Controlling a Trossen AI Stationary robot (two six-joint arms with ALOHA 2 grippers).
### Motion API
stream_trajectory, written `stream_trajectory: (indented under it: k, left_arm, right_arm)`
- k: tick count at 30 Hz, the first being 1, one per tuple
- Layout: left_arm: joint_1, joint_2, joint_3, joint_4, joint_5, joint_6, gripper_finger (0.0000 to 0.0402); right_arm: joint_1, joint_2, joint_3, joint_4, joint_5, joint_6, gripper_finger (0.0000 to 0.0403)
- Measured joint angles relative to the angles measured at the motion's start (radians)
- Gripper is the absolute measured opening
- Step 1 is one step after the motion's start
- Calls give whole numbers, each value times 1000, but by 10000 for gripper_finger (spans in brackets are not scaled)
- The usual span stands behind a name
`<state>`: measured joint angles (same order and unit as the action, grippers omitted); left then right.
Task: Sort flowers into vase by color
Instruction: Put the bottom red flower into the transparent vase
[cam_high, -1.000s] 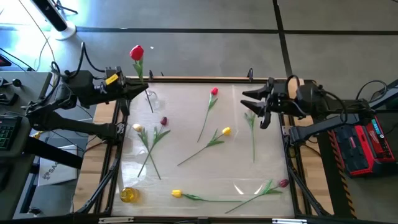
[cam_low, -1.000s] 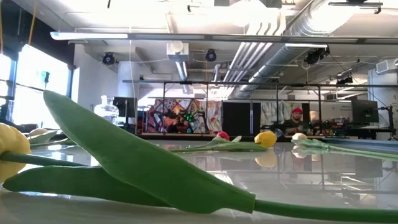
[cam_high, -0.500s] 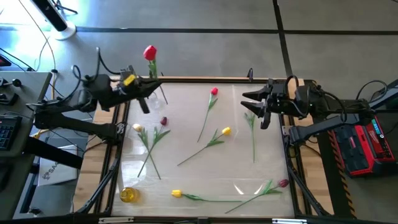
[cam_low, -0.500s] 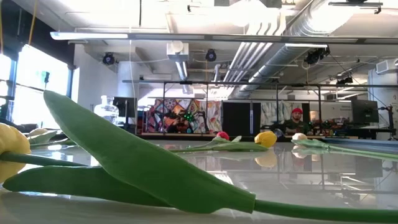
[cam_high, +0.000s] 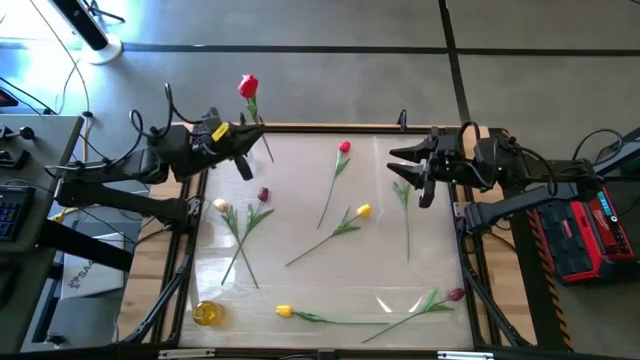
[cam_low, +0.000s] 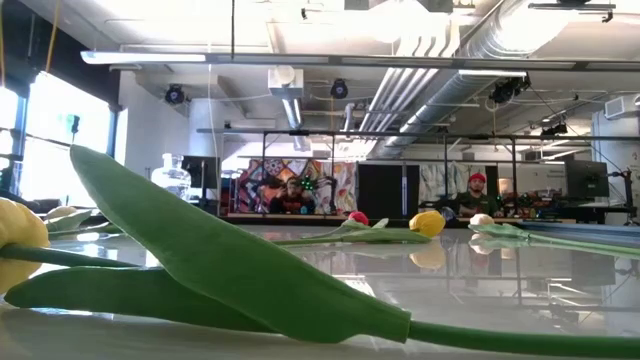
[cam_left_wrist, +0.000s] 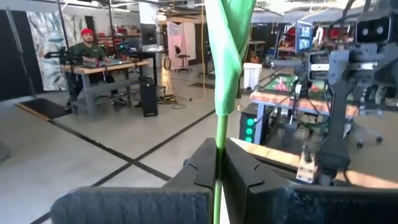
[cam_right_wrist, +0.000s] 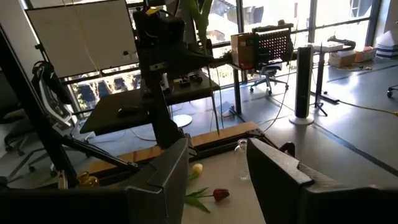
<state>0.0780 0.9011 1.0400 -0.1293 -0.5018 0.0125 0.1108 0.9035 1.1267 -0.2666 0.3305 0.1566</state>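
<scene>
Above the table's far-left corner, left end effector (cam_high: 247, 140) grips red tulip (cam_high: 248, 86).

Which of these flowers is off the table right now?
The red tulip at the table's far left corner: the left hand pinches its stem, while the others lie flat.

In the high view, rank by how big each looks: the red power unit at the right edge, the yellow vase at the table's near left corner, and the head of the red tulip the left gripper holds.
1. Red power unit, clearly largest.
2. Yellow vase and the red tulip head look about alike; the tulip, shut in the left gripper, is lifted nearer the camera, so no ranking.
</scene>
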Motion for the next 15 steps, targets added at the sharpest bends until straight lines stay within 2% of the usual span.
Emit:
stream_trajectory:
  k: [5,8,15]
  left_arm:
    - [38,-42,0,-70,-10,26,0]
    - [101,-122,-17,-87,-7,26,0]
    - [227,-251,-161,-74,-7,10,0]
  right_arm:
    - [0,0,0,0,0,0,153]
    - [0,0,0,0,0,0,153]
    - [0,0,0,0,0,0,153]
